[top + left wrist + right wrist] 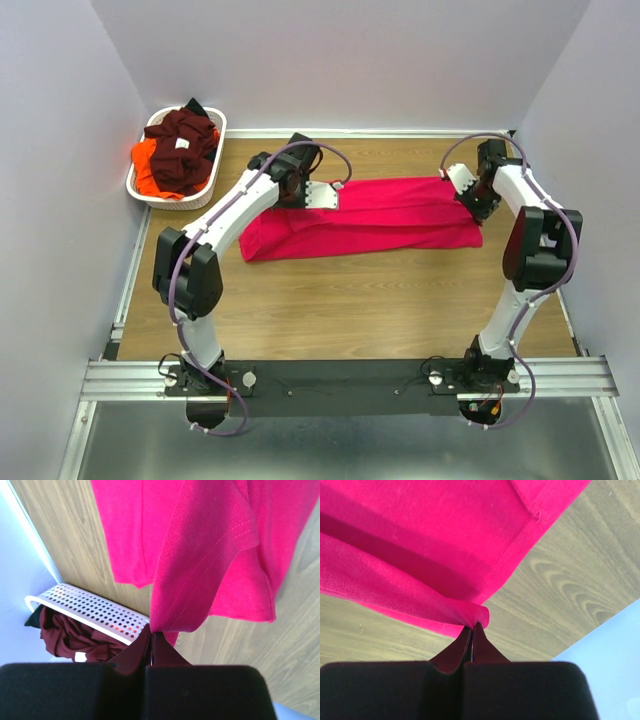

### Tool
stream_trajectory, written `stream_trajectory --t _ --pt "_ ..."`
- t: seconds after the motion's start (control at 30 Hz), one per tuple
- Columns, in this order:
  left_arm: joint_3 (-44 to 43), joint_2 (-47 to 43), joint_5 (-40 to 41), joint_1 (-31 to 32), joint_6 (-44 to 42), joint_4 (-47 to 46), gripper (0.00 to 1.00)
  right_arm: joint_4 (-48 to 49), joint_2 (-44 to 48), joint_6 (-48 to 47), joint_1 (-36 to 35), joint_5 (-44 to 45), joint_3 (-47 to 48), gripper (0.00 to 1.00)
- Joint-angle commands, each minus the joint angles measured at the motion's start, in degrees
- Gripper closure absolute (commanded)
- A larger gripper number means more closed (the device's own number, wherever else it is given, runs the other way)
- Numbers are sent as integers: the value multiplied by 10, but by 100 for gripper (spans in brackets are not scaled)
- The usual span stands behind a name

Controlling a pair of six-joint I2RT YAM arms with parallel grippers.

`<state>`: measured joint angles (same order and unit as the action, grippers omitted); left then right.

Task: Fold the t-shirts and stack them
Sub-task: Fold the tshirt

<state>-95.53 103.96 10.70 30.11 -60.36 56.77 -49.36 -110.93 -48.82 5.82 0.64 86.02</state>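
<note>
Showing the pinkish-red t-shirt (pixel 370 225) lying as a long band across the middle of the table (pixel 350 300), its long axis running left to right, parallel to the near edge where both arm bases are bolted. The cloth appears already doubled lengthwise, with a lower layer spread flat on the wood.

Both ends of its near edge are held. The left gripper (pixel 333 197) is closed tight on a fold of hemmed cloth, which drapes from the fingertips over the layer beneath, as the left wrist view confirms. The right gripper (pixel 458 188) is likewise clamped on a small roll of cloth at the right end, beside a stitched hem. The left grip sits inboard, so a stretch of shirt extends past it toward the left. The right grip sits almost at the shirt's end.

Judged from this, the next fold turns on carrying the 2 pinched points across the long axis, away from the bases, at an even pace so that the edge stays straight.

Open room lies on the near side, where bare wood runs from the shirt to the table edge. On the far left stands the white basket (pixel 222 125), apart from the shirt and holding the maroon t-shirts (pixel 185 150) and an orange t-shirt (pixel 145 165). The right wall (pixel 600 150) stands close behind the right arm, leaving little room that way
</note>
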Motion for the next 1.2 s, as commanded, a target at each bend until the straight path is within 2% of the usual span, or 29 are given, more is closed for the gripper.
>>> stream_trajectory --t 0.0,0.5,1.17 --pt "-28 24 23 -7 -22 -5 100 -5 -22 9 -1 -3 27 99" --pt "-70 77 30 -25 -37 -19 100 -5 -57 16 -1 -18 71 99" --pt "-74 113 28 -44 -45 -42 100 -6 -88 19 -1 -18 100 100"
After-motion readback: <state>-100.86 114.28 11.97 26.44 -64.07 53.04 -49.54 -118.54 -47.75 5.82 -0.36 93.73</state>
